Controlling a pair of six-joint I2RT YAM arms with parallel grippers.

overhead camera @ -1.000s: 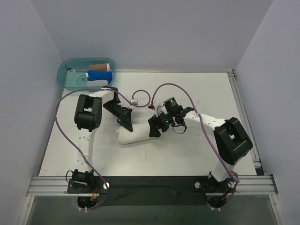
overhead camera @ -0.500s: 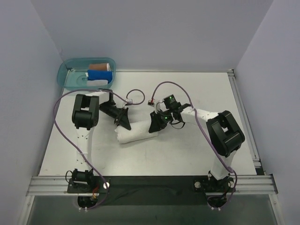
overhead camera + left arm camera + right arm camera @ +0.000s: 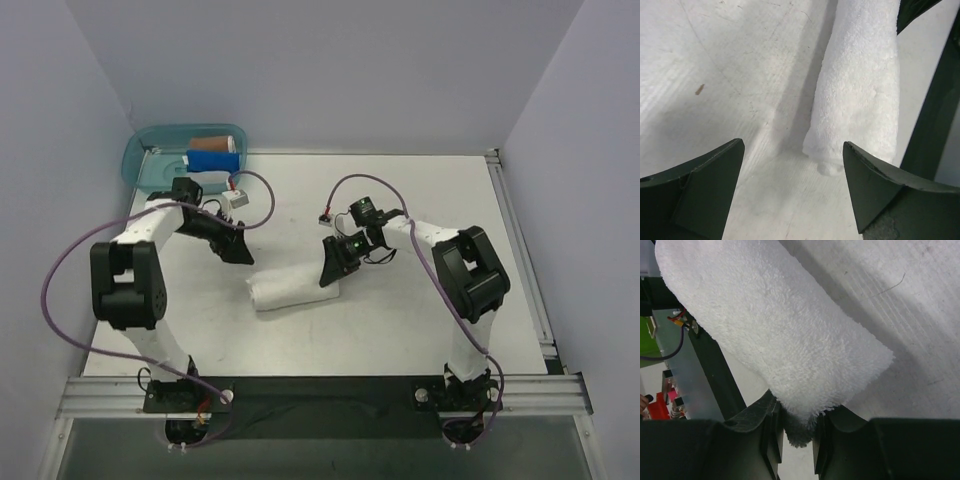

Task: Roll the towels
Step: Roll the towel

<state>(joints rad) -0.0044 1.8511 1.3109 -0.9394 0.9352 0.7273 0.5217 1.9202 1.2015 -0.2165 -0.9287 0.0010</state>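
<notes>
The white towel (image 3: 288, 288) lies rolled up near the middle of the bench (image 3: 400, 330). The right hand (image 3: 797, 424) is pinching the terry cloth at the right end of the roll. The left hand (image 3: 791, 150) is spread wide, near the left end of the roll and not touching it.

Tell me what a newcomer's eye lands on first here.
A white towel, rolled into a log, lies mid-table between the two arms. The right claw pinches its right end, while the left claw hangs open near the other end. A blue tub holding blue and brown cloths sits in the far left corner.
</notes>
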